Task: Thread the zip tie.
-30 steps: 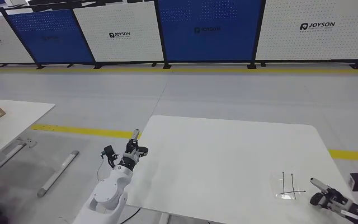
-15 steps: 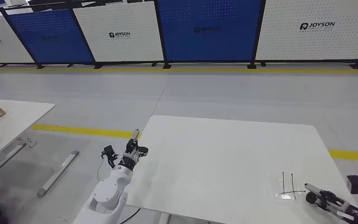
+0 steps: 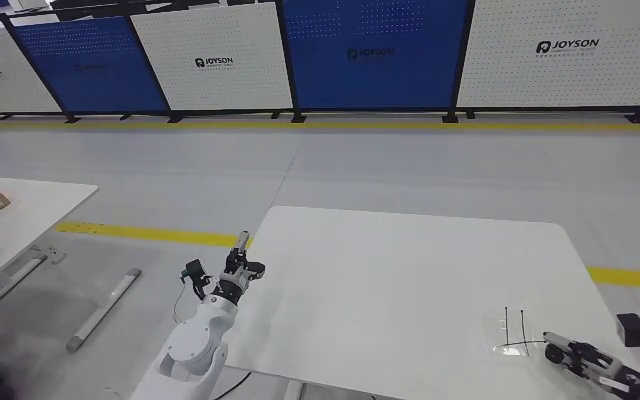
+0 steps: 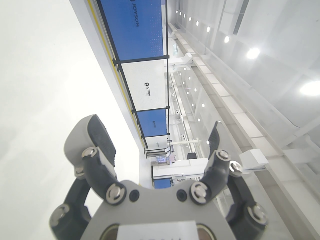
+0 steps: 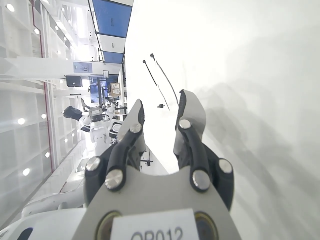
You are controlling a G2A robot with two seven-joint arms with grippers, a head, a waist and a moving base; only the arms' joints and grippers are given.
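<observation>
Right gripper (image 5: 161, 98) part open, jaws apart, nothing between them. It sits low over the near right corner of the table, tips just beside the zip ties. Can't tell whether a finger touches one. Left gripper (image 4: 156, 123) released and empty. It's at the near left edge of the table, tips pointing far, well apart from the ties.

Rest, big to small:
- Panel wall (image 3: 375, 50) across the far side: perforated panels alternating blue and white in dark frames. Each carries a logo with a line of print about mid-height.
- White table (image 3: 400, 290), rounded corners.
- Second white table (image 3: 30, 205), cut off by the left edge, well apart from the main one.
- Yellow floor line (image 3: 150, 234) running left to right, passing under the main table and showing again at its right.
- Pale tube (image 3: 100, 310) lying on the floor, left of the left arm.
- Zip ties (image 5: 150, 73): three, black and thin, at the near right corner of the table. Two lie side by side running near to far, heads at the far end. The third lies crosswise at their near ends. Right wrist view shows its small head in the gap between the fingertips.
- White sticker (image 5: 152, 223) with dark print on the right wrist plate.
</observation>
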